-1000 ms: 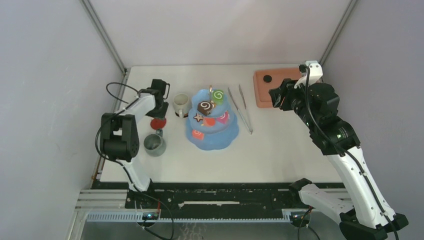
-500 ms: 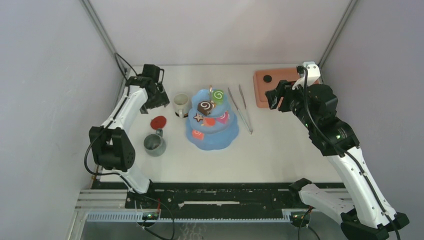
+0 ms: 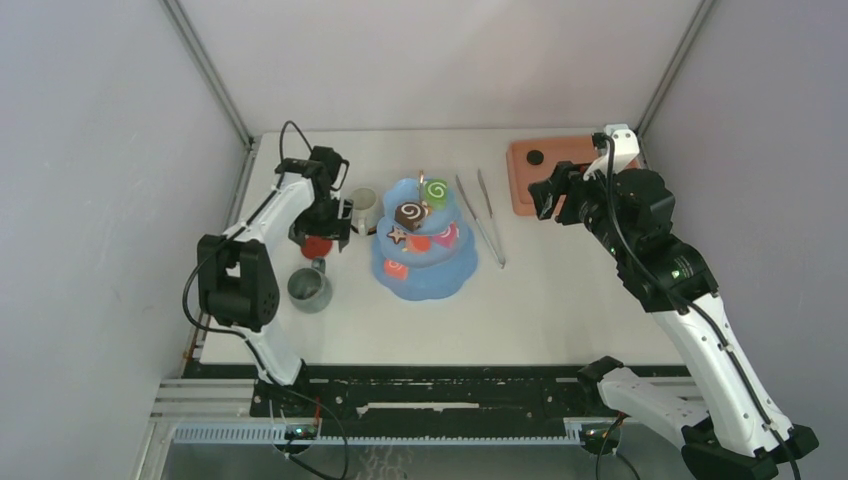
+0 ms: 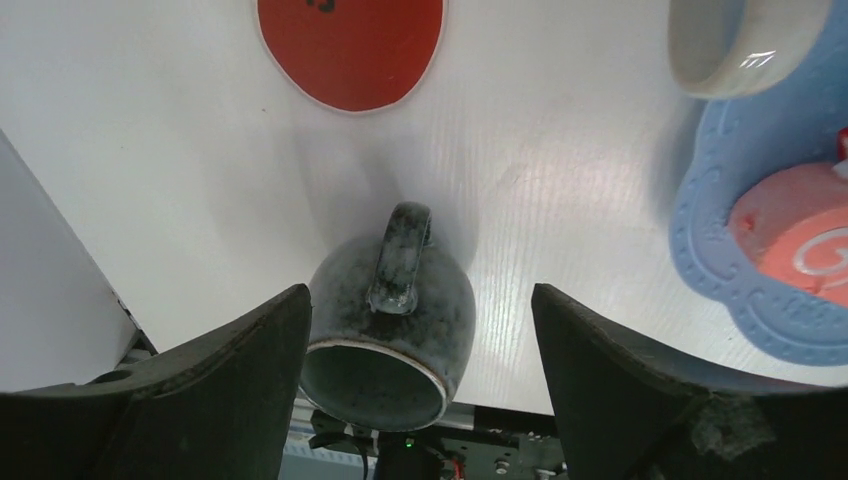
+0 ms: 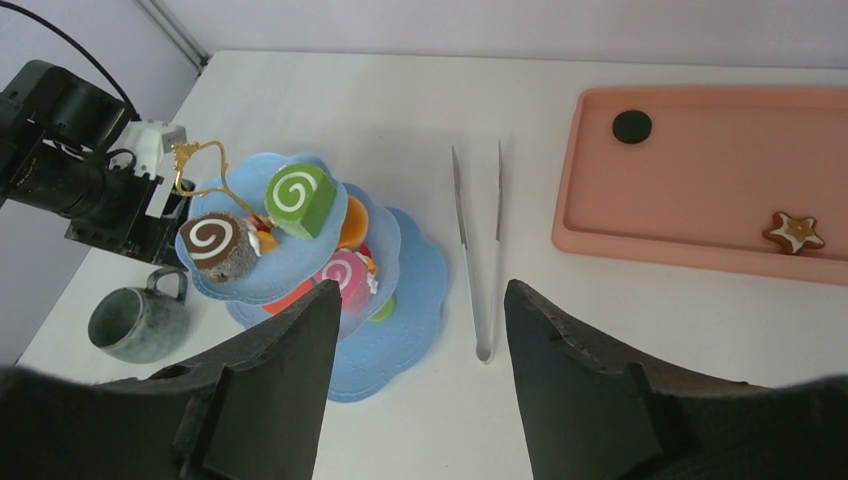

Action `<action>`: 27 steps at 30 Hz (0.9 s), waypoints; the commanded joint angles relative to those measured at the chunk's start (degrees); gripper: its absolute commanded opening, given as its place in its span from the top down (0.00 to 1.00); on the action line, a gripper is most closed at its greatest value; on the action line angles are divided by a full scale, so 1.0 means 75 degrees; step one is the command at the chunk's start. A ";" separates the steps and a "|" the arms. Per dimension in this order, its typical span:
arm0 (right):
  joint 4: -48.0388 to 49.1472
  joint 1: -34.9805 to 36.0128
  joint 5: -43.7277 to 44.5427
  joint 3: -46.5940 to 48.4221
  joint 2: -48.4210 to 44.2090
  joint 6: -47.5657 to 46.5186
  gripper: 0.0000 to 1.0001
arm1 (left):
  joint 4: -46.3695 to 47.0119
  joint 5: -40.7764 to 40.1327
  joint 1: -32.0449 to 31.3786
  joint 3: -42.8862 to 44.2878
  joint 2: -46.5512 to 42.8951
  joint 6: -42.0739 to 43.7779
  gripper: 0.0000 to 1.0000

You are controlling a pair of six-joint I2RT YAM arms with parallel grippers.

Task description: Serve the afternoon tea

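Observation:
The light blue three-tier cake stand (image 3: 424, 262) (image 5: 400, 330) holds a green swirl roll (image 5: 300, 198), a brown swirl roll (image 5: 215, 243) and a pink swirl roll (image 5: 343, 275). A white mug (image 3: 362, 208) (image 4: 740, 40) stands just left of it. The grey-green mug (image 3: 309, 288) (image 4: 390, 320) sits nearer the front, handle toward a red disc (image 3: 317, 246) (image 4: 350, 45). My left gripper (image 3: 322, 225) (image 4: 420, 300) hovers open over the disc and grey-green mug, holding nothing. The right gripper (image 3: 548, 195) (image 5: 420, 290) hangs open and empty beside the tray, above the table.
Long metal tongs (image 3: 482, 215) (image 5: 478, 250) lie right of the stand. A salmon-pink tray (image 3: 520, 190) (image 5: 700, 180) at the back right carries a star cookie (image 5: 795, 231) and a black disc (image 5: 631, 126). The left wall is close to the left arm.
The left arm lifted off the red disc, swung toward the back left corner, then returned above the disc with jaws spread wider. The right gripper opened a little and barely shifted.

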 commanded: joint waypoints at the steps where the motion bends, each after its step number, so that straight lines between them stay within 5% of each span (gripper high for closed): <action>1: 0.0262 0.0057 -0.0039 -0.0009 -0.0159 -0.0028 0.30 | 0.0134 0.0534 0.0352 -0.0333 -0.0130 0.0573 0.18; 5: 0.0254 0.0055 -0.0045 0.0003 -0.0149 -0.0015 0.30 | 0.0432 0.1301 0.0746 -0.0621 -0.0070 0.0844 0.31; 15: 0.0181 0.0096 -0.0088 0.0336 0.0317 0.0016 0.30 | 0.0847 0.1103 0.0737 -0.1349 -0.0120 0.0684 0.49; 22: 0.0158 0.0123 -0.0130 0.0375 0.0441 0.0037 0.30 | 0.0897 0.0519 0.0737 -0.1256 0.0063 0.0547 0.85; 27: 0.0170 0.0024 -0.0002 0.0368 0.0389 -0.0022 0.29 | 0.0876 0.0479 0.0726 -0.1282 0.0034 0.0448 0.70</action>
